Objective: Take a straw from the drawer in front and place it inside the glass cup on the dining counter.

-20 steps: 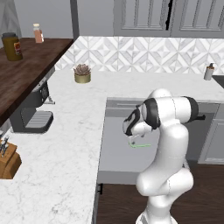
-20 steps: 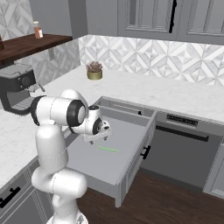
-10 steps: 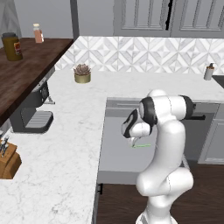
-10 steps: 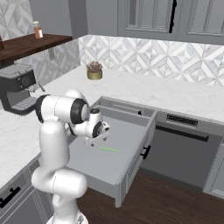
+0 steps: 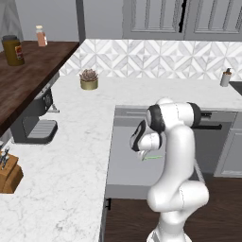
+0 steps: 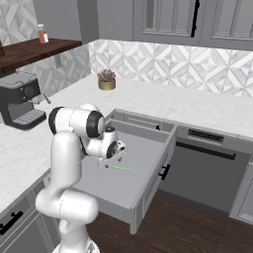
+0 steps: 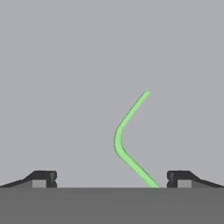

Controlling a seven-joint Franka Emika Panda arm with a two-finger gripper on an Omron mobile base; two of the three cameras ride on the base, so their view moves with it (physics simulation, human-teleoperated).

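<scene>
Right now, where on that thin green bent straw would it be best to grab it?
Probably on a straight stretch beside the bend, coming straight down from above. The thin light-green bent straw lies flat on the open grey drawer's floor, between the open gripper's fingertips, so its jaws should close across its width.

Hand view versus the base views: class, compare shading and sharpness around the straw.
Hand view: the straw is crisp on the flat, evenly grey drawer floor, no shadow or glare. Right base view: straw a thin, faint line, soft shading. Left base view: straw mostly visible beside the gripper.
</scene>
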